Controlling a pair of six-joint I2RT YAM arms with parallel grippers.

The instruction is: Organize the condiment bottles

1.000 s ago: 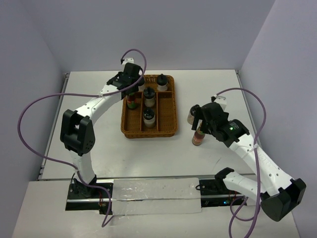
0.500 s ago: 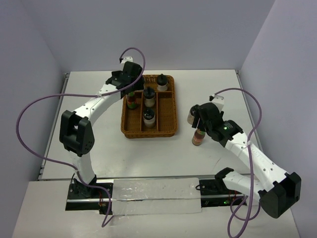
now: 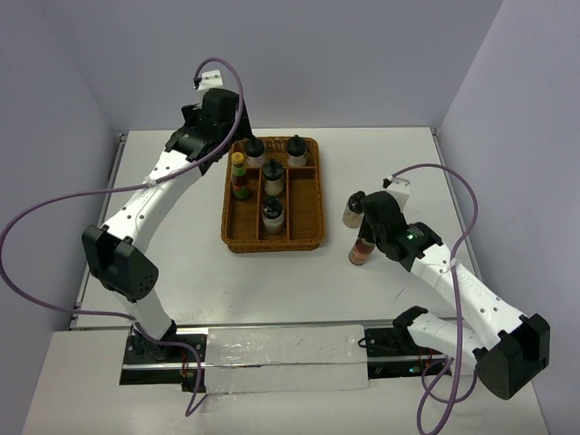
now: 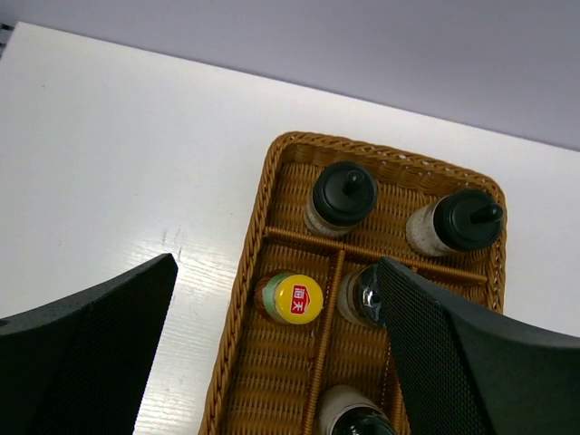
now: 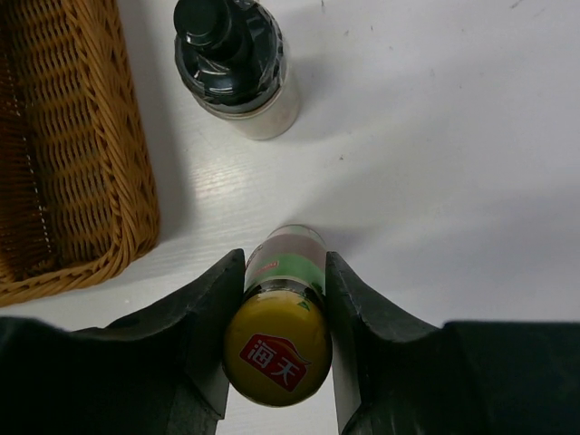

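Left end effector [image 4: 276, 265]: fingers wide apart, empty, hanging above the left side of the tray [image 3: 272, 243].
Right end effector [image 5: 284, 263]: clamped on the yellow-cap bottle [image 5: 276, 349], one finger touching each side just below the cap.
Held bottle's place: upright, right of the tray and apart from it; cannot tell whether its base touches the bench [image 3: 181, 227].
Loose bottle [image 3: 351, 213]: black cap, whitish body, upright on the bench just beyond the held one.
Tray, far row: far-left bottle [image 3: 256, 148] and far-right bottle [image 3: 296, 149], both black-capped.
Tray, left column: second yellow-cap bottle [image 3: 239, 177], upright.
Tray, middle column: middle bottle [image 3: 273, 174] and near bottle [image 3: 273, 213], both black-capped.
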